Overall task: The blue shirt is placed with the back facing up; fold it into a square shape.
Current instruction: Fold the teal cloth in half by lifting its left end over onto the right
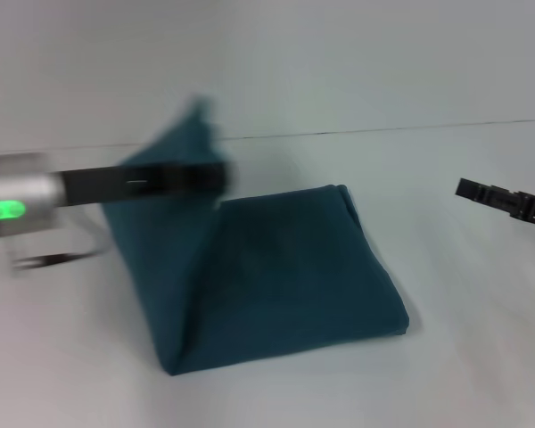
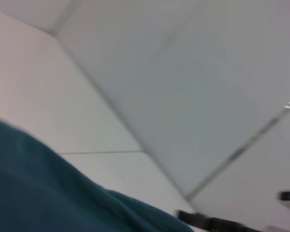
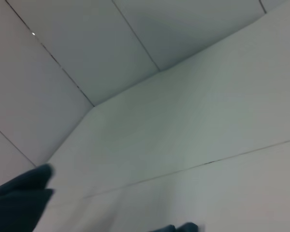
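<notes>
Left end effector (image 1: 209, 176) lifts blue shirt (image 1: 285, 276) flap (right end effector (image 1: 468, 188) apart).

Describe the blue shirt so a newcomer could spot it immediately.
On the white table, look to the middle, between the two arms. The blue shirt lies there partly folded, its left portion lifted into a peak by the left gripper. It is the only dark teal cloth.

Soft matt cloth on smooth white table.
Blue shirt (image 1: 276, 276): plain cotton-like weave (no sheen); table (image 1: 464, 357): matt, even.
</notes>
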Available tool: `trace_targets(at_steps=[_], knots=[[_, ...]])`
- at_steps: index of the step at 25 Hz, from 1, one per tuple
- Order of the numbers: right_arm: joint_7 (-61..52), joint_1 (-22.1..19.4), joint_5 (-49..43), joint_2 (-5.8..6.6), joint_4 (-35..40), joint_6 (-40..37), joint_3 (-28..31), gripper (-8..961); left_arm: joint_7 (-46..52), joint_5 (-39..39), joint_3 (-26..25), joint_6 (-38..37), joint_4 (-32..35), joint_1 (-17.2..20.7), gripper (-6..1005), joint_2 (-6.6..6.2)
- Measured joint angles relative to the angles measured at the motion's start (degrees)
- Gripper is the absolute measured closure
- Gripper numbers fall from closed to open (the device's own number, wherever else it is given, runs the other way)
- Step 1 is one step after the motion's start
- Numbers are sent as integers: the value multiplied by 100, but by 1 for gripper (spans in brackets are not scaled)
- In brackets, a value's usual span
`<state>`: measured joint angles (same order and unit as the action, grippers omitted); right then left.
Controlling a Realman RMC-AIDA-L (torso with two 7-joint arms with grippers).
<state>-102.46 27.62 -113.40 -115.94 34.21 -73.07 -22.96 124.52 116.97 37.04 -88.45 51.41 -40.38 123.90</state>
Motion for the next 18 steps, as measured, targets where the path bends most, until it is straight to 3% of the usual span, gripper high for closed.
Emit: trace_targets(at_steps=[1,5,9,12,15,18], knots=[[20,-18,-6,25,-3,-4,-7,51,-63,-176,236,148,-230,-131,973,55],[112,-97,-20,127,-14,-73,-21,51,-738,-1552,1350,1035,-1668,-562,973,66],[170,-112,-29,212,-9,-119,-79,52,-1812,-2744,1977,1856,-3222,-1007,973,73],[188,-99,-31,230,5,-145,-169,52,-3061,-3633,2005,2241,-4722,-1432,972,74],[187,-65,-33,237,22,-146,-287,52,-3778,-3867,1771,2270,-5599,-1688,972,76],[168,-30,-33,239,28,-134,-359,53,-4396,-3700,1278,1897,-6020,-1661,964,76]])
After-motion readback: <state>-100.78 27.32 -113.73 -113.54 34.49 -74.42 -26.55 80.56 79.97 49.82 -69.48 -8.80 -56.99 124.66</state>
